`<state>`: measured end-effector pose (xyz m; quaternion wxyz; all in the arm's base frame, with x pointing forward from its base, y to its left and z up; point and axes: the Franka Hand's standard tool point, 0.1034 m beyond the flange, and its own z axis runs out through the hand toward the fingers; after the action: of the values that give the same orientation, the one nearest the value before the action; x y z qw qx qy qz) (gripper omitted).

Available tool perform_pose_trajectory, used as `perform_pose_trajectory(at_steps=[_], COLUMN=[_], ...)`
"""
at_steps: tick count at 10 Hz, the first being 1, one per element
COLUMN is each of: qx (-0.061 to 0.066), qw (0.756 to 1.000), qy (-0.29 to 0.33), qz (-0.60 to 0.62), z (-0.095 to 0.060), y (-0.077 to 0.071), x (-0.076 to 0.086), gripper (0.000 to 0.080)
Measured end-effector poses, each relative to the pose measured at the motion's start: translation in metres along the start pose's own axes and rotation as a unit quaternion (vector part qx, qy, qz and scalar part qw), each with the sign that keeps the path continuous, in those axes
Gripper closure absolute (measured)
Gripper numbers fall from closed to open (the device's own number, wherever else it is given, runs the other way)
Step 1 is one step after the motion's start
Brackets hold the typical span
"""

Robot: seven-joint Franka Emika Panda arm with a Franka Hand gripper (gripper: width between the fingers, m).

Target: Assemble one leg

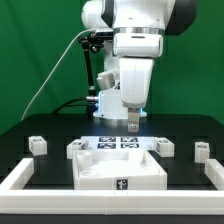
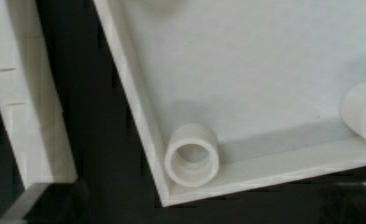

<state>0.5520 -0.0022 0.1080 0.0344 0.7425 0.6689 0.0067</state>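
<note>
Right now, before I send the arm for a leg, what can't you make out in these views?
1. The pincer: exterior view, too small to tell open or shut; the wrist view shows only its fingertips, apart.
2. The leftmost leg: exterior view, its tag too small to read; no leg in the wrist view.
3. One socket of the tabletop: wrist view, cut off by the picture's edge.
</note>
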Motion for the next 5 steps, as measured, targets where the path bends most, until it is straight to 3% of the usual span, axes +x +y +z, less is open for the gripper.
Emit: perform_pose_trajectory(at_steps=[2, 5], qx=[0.006, 0.033], qw=[0.997, 0.990], qy=[0.000, 0.001], qz=[-0.071, -0.137], z=[0.006, 0.026], y=[-0.002, -0.029], x=[-0.010, -0.027], gripper=[0.0150, 0.0150])
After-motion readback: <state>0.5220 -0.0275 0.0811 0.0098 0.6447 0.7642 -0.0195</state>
